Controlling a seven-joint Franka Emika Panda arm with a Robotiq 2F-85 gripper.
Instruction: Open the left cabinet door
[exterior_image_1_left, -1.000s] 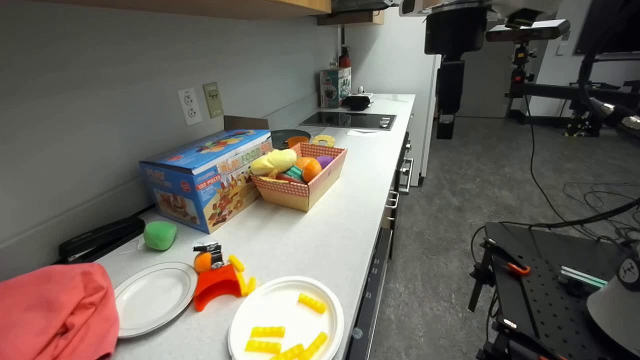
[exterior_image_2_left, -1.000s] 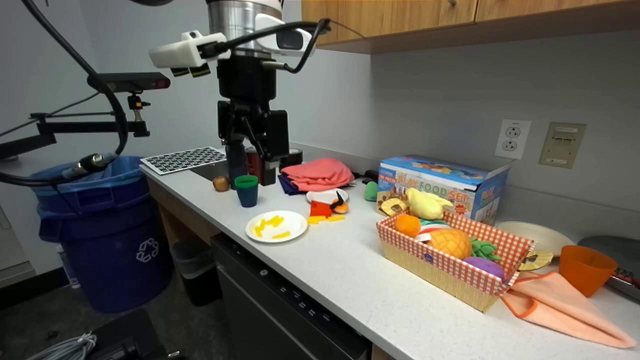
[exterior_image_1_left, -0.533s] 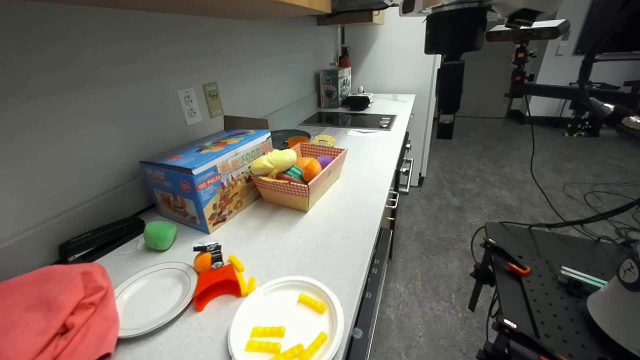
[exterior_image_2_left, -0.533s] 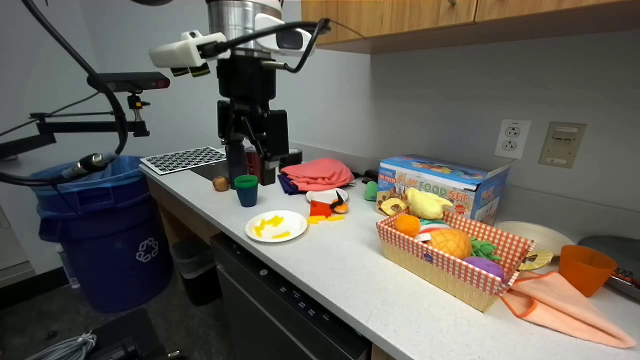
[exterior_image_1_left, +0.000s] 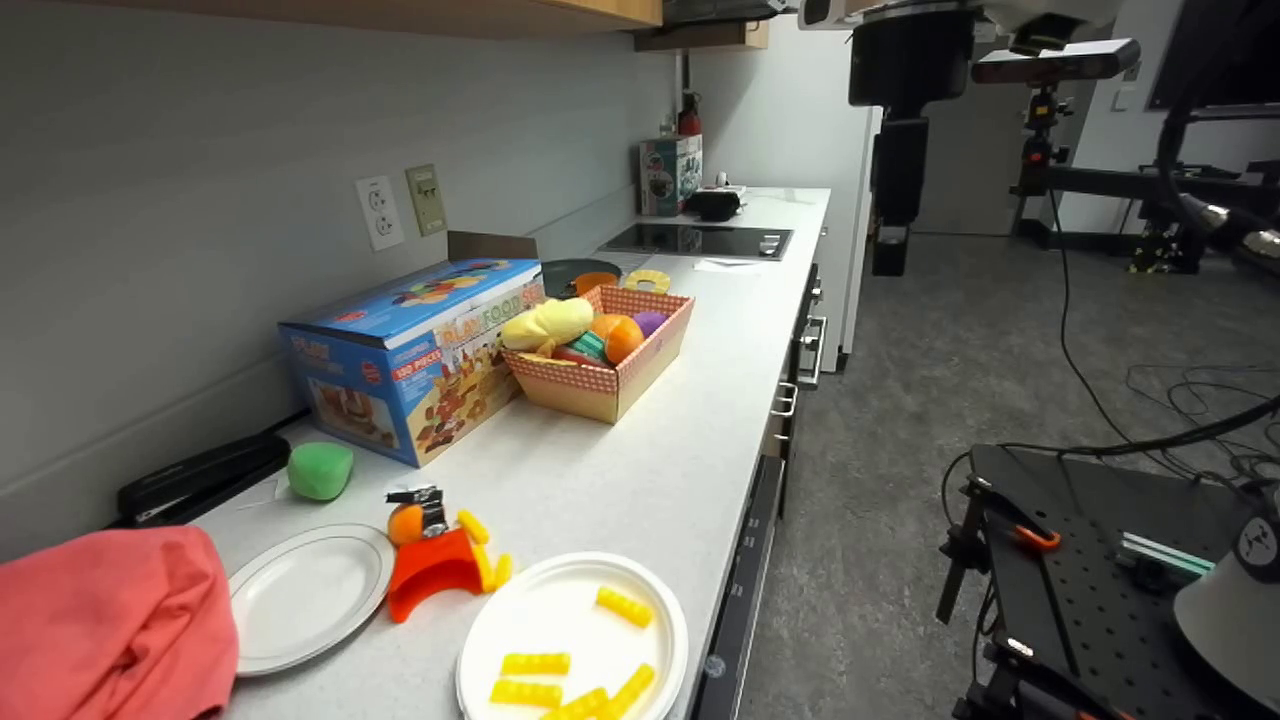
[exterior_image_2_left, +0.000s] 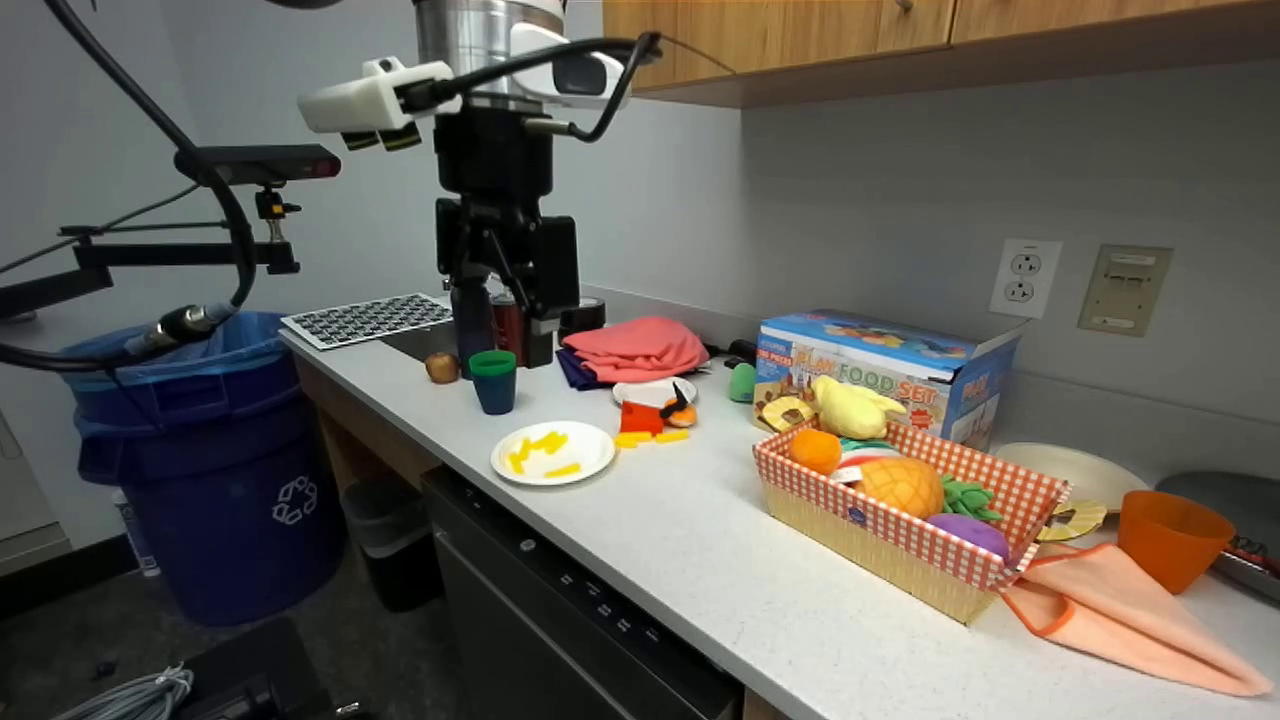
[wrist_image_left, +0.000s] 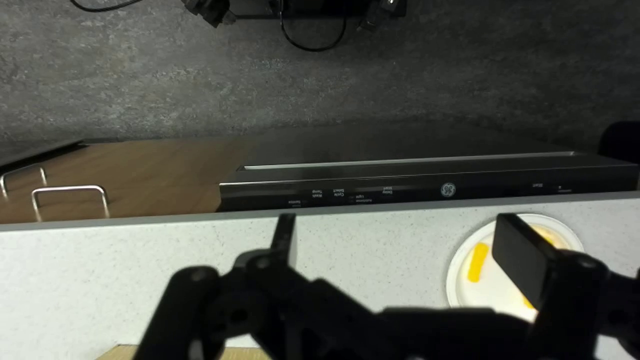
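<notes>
In an exterior view, the arm (exterior_image_2_left: 478, 50) ends in black jaws that point down, while closed wooden cabinet doors (exterior_image_2_left: 820, 35) show at the top. On the surface (exterior_image_2_left: 700, 560), yellow strips (exterior_image_2_left: 563, 470) lie on a white plate (exterior_image_2_left: 594, 446), with a blue and green cup (exterior_image_2_left: 494, 385) near it. A checkered basket (exterior_image_2_left: 860, 535) of toy food (exterior_image_2_left: 900, 487) stands in front of a blue box (exterior_image_2_left: 880, 368), with a peach cloth (exterior_image_2_left: 1130, 620) at one corner and an orange cup (exterior_image_2_left: 1170, 542) nearby.

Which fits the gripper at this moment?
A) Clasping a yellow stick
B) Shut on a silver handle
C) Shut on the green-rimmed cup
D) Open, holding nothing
D: in the wrist view the gripper has its fingers well apart, with nothing clasped between them.
</notes>
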